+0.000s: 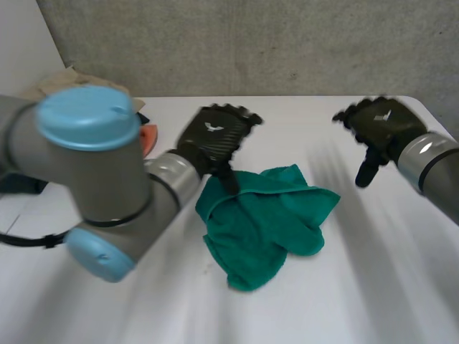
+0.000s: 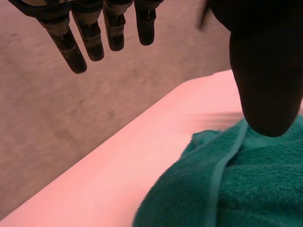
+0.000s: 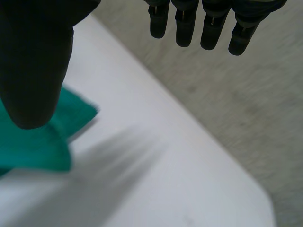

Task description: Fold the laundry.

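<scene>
On white table (image 1: 373, 287), crumpled green cloth (image 1: 265, 229), corners hidden, left hand (image 1: 214, 136) straight-fingered at its edge, right hand (image 1: 380, 125) likewise, apart.

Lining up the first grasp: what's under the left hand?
The crumpled green towel lies under the left hand's thumb; its straight fingers hang above bare white table. The thumb hides whether it touches the cloth.

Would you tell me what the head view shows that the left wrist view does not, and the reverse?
Head view: the right hand, open over the white table, and the whole crumpled outline of the green cloth. Left wrist view: the cloth's raised hem close up and the straight fingers of the left hand from the palm side. Both: the left hand, open, thumb over the cloth's edge.
</scene>
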